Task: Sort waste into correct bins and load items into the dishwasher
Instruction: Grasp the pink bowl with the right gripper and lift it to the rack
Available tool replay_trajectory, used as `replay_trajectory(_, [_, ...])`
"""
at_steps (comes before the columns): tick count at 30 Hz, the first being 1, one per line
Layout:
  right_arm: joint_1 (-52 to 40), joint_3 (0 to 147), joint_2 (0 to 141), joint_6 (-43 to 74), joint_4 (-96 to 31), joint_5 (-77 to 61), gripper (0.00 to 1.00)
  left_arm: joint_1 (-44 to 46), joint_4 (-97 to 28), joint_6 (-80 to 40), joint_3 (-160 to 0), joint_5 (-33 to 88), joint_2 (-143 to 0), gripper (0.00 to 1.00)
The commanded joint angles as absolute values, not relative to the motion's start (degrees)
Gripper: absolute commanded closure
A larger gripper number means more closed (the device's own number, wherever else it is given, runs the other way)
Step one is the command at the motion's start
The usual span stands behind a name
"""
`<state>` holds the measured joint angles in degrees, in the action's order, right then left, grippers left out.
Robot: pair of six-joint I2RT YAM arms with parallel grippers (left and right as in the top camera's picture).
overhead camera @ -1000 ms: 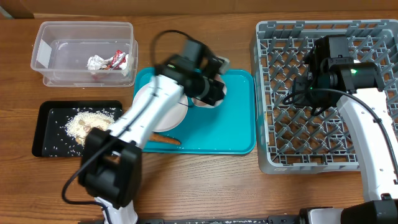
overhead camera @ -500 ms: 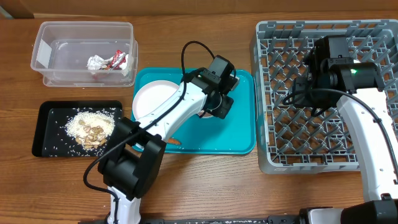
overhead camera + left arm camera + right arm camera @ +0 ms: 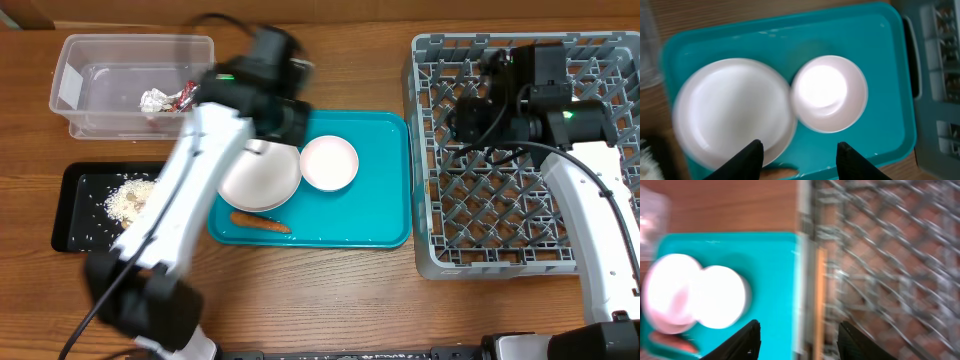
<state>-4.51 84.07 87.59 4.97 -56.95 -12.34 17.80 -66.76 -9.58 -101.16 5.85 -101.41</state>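
Left pincer (image 3: 799, 150) hangs spread and empty above the teal tray (image 3: 880, 60). There a white bowl (image 3: 829, 93) sits upright just beside the pale plate (image 3: 735, 110), both probably bound for the grey dish rack (image 3: 520, 250). Right pincer (image 3: 800, 327), likewise spread and empty, hovers over that rack, free to receive.

The left gripper (image 3: 799, 150) has lifted off the bowl (image 3: 329, 163), which now lies uncovered mid-tray (image 3: 380, 215), and swings toward the tray's far-left corner, jaws parted and empty. The right gripper (image 3: 799, 330) edges closer to the tray's right side.
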Motion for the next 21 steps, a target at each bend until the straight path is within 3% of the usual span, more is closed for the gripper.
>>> replay_trajectory(1, [-8.1,85.1,88.3,5.1,-54.8,-19.0,0.46,11.3,-69.4,-13.6,-102.4,3.9,-97.4,0.5])
replay_trajectory(4, [-11.6,85.1,90.1,5.1,-53.9,-18.9,0.44,5.3,-72.3,-15.4,-102.4,3.9,-95.9,0.49])
replay_trajectory(7, [-15.4,85.1,93.5,5.1,-53.8,-16.6,0.44,-0.1,-74.3,-15.9,-102.4,4.3,-95.7,0.28])
replay_trajectory(9, [-17.5,85.1,96.0,5.1,-53.8,-15.2,0.44,-3.3,-75.2,-15.9,-102.4,4.9,-95.9,0.25])
replay_trajectory(15, [-21.8,85.1,104.3,6.3,-52.2,-14.9,0.44,-9.1,-76.8,-15.9,-102.4,8.6,-95.9,0.21])
replay_trajectory(21, [-25.1,85.1,111.4,7.8,-49.0,-14.5,0.49,-9.4,-76.9,-15.9,-102.4,8.6,-95.9,0.16])
